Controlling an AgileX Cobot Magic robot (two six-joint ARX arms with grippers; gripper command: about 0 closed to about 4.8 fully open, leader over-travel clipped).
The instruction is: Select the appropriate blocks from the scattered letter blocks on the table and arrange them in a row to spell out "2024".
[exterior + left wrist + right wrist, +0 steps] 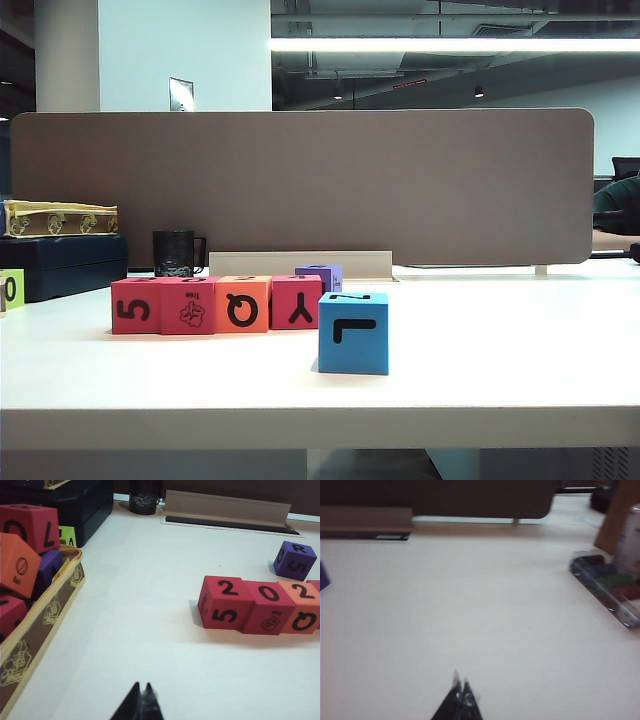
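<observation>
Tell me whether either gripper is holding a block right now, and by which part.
Nothing is held: the left gripper and right gripper are both shut on nothing, above bare table.

Closed right claw [460,690] over table [470,605]

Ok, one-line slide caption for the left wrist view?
Left gripper, fingers shut, above the white table; row of blocks with tops reading 2, 0, 2.

Left gripper [141,696]: you see two black fingers [131,705], tapering to dark, pointed tips.
Right gripper [459,687]: your view is blurred; black pointed fingers [451,704], lighter tips.
</observation>
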